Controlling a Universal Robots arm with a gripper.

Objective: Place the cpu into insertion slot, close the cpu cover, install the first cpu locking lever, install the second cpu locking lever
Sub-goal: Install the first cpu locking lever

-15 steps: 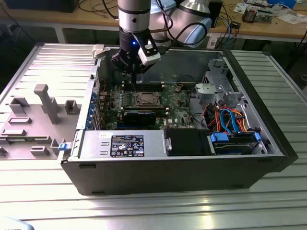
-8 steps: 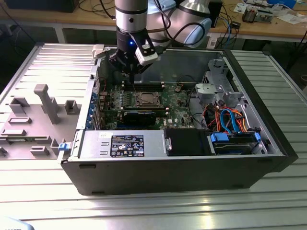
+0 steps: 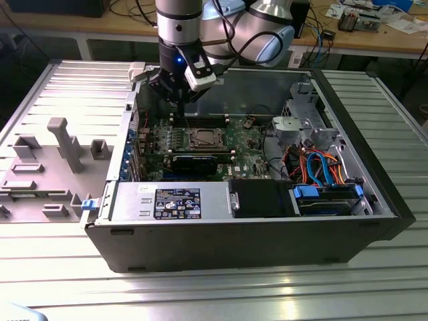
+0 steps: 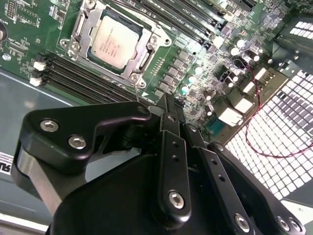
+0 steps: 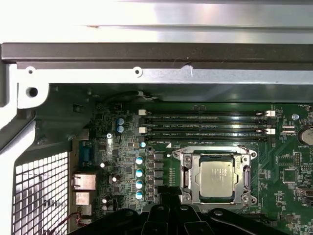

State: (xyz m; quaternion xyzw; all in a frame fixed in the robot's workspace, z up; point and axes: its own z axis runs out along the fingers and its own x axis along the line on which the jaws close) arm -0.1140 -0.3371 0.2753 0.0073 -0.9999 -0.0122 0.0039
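Hanging closed and empty over the motherboard, pincer (image 4: 168, 102) with fingertips pressed together, just short of the socket's near corner. Beyond the tips, seated flat in the insertion slot (image 4: 73, 46): the cpu (image 4: 115, 39), its grey top framed by the cpu cover (image 4: 145, 56), which looks lowered over it. Judging from that, two steps done. Cannot tell whether either locking lever is latched; in the second wrist view a thin rod (image 4: 137, 92) rises from the socket corner toward the pincer, possibly a lever not yet down.

Adding in the first wrist view: the memory slots (image 5: 205, 122) past the socket, and the case's perforated back wall (image 5: 41, 196).

Giving the wider setting in the exterior view: open computer case (image 3: 234, 234) on the ribbed worktop (image 3: 200, 294), arm descending into it.
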